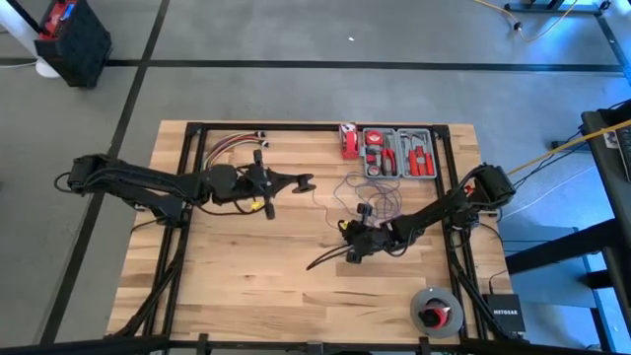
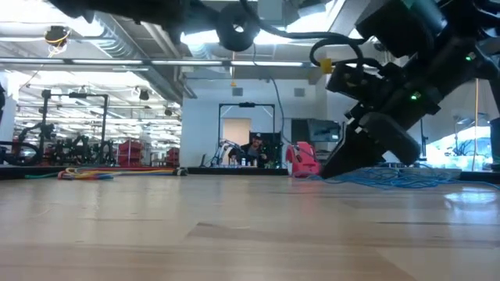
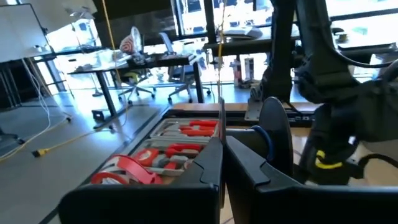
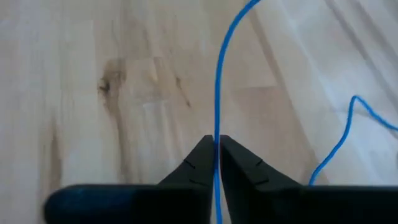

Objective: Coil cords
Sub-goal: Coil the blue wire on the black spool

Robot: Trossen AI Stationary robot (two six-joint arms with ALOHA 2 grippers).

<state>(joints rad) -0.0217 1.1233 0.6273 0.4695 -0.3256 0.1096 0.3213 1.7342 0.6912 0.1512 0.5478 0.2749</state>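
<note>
The cord is a thin blue-violet wire lying in loose loops [image 1: 370, 192] on the wood right of centre, seen as a blue heap [image 2: 394, 178] in the low view. My right gripper [image 4: 216, 140] slants down to the table near its middle [image 1: 315, 262] and is slightly open around a strand of the cord. My left gripper [image 1: 294, 180] is shut, level and high above the table left of centre. A small black spool is held in the air by its fingertips [image 2: 237, 31]. My left gripper: the spool is held off the table, its near rim pinched between the two fingertips. My right gripper has one strand of the cord [image 4: 217, 127] between its two fingertips, slanting down from the table's right. The strand runs along the fingers, not across them. Ahead of the tips it lies on the wood, bending away slack.
An open case of red tools [image 1: 399, 153] and a red tape dispenser [image 1: 348, 140] stand at the far edge. A bundle of coloured wires [image 1: 232, 148] lies far left. A grey reel [image 1: 434, 314] sits at the near right corner. A person [image 2: 254, 148] sits far behind the table.
</note>
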